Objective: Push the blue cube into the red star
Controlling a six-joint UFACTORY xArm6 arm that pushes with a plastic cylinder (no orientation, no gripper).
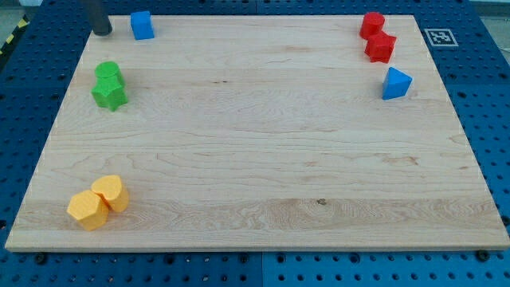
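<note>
The blue cube [142, 25] sits at the view's top left, near the board's top edge. The red star [380, 47] lies at the view's top right, touching a red cylinder-like block [371, 25] just above it. My tip [102, 33] stands at the top left corner, a short gap to the left of the blue cube and not touching it. The rod's upper part runs out of the frame at the top.
A blue triangular block [396, 84] lies below the red star at the right. Two green blocks [108, 85] touch each other at the left. A yellow-orange hexagonal block and a heart-shaped one touch at the bottom left. The wooden board [263, 151] sits on a blue pegboard.
</note>
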